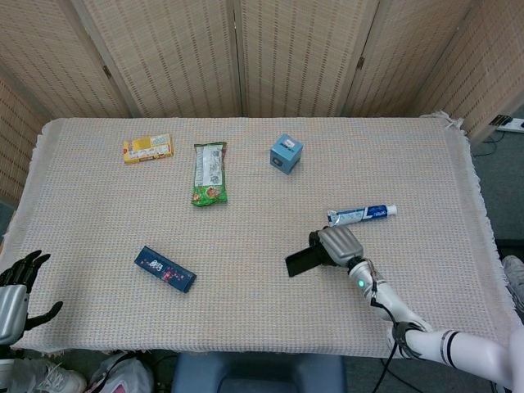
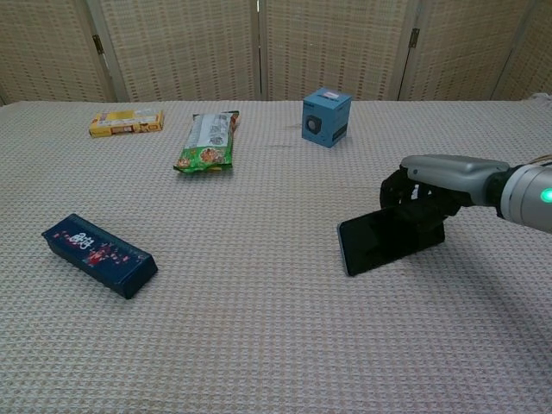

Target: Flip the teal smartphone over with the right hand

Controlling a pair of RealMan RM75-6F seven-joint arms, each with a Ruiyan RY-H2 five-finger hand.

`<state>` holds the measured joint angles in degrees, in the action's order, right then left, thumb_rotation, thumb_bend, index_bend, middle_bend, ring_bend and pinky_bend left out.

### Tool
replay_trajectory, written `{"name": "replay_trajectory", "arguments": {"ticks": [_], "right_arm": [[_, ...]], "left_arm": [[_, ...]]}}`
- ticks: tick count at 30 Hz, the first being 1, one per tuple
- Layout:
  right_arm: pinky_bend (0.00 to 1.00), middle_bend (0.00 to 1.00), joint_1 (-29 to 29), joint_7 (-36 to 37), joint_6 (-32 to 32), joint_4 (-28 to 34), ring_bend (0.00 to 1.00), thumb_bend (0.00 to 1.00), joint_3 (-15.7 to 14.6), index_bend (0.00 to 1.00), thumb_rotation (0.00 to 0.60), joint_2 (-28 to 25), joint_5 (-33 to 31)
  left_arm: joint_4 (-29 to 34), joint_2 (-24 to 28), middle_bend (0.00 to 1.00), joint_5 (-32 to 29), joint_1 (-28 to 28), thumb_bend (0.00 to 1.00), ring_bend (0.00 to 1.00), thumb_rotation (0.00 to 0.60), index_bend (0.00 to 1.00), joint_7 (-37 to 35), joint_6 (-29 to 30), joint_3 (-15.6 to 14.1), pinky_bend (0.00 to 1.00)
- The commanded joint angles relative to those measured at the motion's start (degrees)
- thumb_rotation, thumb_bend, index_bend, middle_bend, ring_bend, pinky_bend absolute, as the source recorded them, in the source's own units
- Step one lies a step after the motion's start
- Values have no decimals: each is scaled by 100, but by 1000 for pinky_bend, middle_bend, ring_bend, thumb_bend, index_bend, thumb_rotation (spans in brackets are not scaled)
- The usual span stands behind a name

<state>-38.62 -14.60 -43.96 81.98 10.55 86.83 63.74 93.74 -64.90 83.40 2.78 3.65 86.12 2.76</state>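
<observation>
Teal smartphone (image 2: 390, 241) is tilted close to flat, dark screen facing up, lower edge on the beige woven tablecloth (image 1: 246, 246). Silver right hand (image 1: 337, 245) grips its right end, fingers wrapped over the top edge. White-and-blue toothpaste tube (image 1: 363, 214) lies just behind the hand. Blue cube box (image 1: 286, 153) is farther back. Dark blue patterned box (image 1: 164, 268) is well off to its left. Left hand (image 1: 16, 286) at the table's near-left corner holds nothing, fingers spread.
</observation>
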Motion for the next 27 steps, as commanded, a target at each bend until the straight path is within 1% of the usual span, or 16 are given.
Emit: {"name": "replay_trajectory", "arguments": {"ticks": [1, 2, 3, 4, 6, 7, 11, 14, 17, 20, 23, 27], "right_arm": [[361, 304, -93, -202, -164, -99, 288, 415, -26, 294, 600, 111, 84], [332, 265, -115, -304, -264, -146, 256, 389, -42, 239, 600, 158, 136], [287, 196, -121, -371, -353, -170, 206, 345, -54, 145, 600, 189, 183], [268, 156, -118, -420, -456, -188, 179, 320, -61, 98, 600, 217, 237], [240, 101, -81, -465, -694, -202, 138, 285, -71, 35, 600, 243, 358], [231, 89, -56, -464, -795, -199, 127, 280, -76, 24, 600, 235, 412], [229, 81, 138, -601, -1270, 37, 120, 276, -162, 12, 600, -22, 628], [229, 120, 375, -670, -1670, 400, 120, 275, -274, 12, 600, -356, 814], [229, 151, 711, -663, -2130, 929, 119, 275, -437, 12, 600, -862, 1045], [228, 172, 1164, -615, -2752, 1427, 119, 276, -647, 15, 600, -1421, 1354], [228, 185, 1600, -453, -3302, 1741, 120, 275, -858, 37, 600, -1893, 1645], [228, 198, 2131, -52, -3932, 1900, 119, 275, -1129, 71, 600, -2378, 2052]], "left_arm": [[6, 10, 124, 5, -2, 212, 152, 600, 171, 5, 5, -1, 229], [9, 15, 124, 8, -4, 212, 152, 600, 171, 0, 11, -2, 229], [10, 18, 124, 10, -7, 212, 152, 600, 171, -5, 17, -1, 229], [7, 18, 124, 10, -11, 212, 152, 600, 171, -12, 24, -1, 229], [-1, 17, 124, 8, -19, 212, 152, 600, 171, -29, 34, -1, 229], [-7, 16, 124, 8, -21, 212, 152, 600, 171, -34, 37, -2, 229], [-26, 7, 124, 24, -19, 212, 152, 600, 171, -66, 50, 5, 229], [-35, -3, 124, 39, -12, 212, 152, 600, 171, -76, 65, 17, 229], [-26, -12, 124, 38, 3, 212, 152, 600, 172, -30, 66, 32, 229], [10, -32, 124, 43, 25, 212, 152, 600, 173, 33, 74, 56, 229], [66, -52, 124, 64, 44, 211, 152, 600, 174, 103, 96, 76, 229], [168, -81, 124, 116, 52, 212, 152, 600, 174, 204, 175, 102, 229]]}}
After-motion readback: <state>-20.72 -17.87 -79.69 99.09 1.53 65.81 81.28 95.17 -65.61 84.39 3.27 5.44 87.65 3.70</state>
